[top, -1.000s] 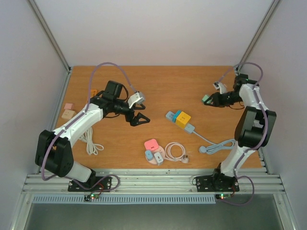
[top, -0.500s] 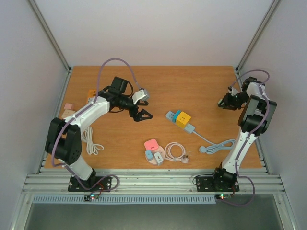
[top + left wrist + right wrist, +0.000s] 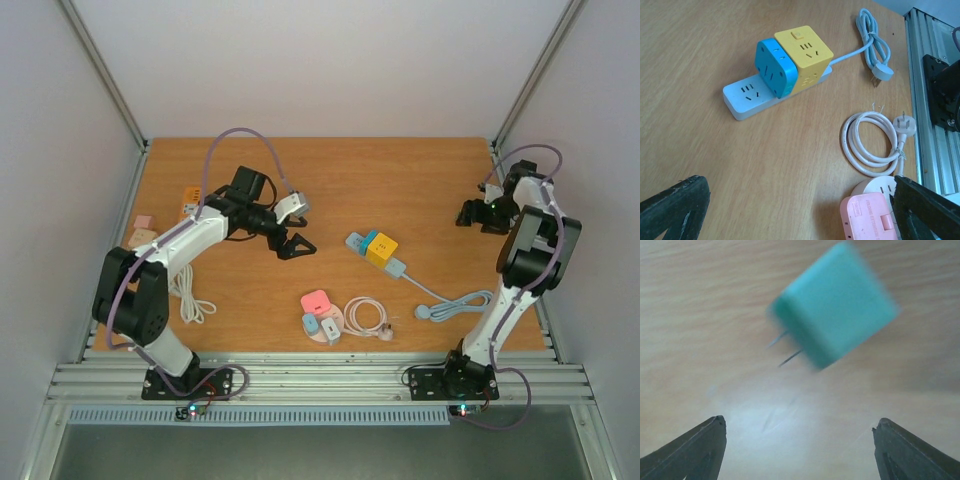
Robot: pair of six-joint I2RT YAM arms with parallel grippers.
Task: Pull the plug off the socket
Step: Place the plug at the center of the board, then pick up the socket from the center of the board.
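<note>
While blue cube plug (image 3: 774, 67) and yellow cube plug (image 3: 802, 55) sit side by side on white strip (image 3: 747, 97) mid-surface (image 3: 715, 165), left fingers (image 3: 670, 210) hang nearby, spread wide, empty. Cubes likely light, rigid, slick; pinch flat sides, pull straight; strip may lift. Far right: right fingers (image 3: 685, 450) spread, empty; teal plug (image 3: 832, 305) loose below, prongs bare.

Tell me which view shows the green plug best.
Right wrist: the green plug fills the upper part of the frame with both prongs visible, though it is blurred. In top external I can't make it out, and left wrist doesn't show it at all.
</note>
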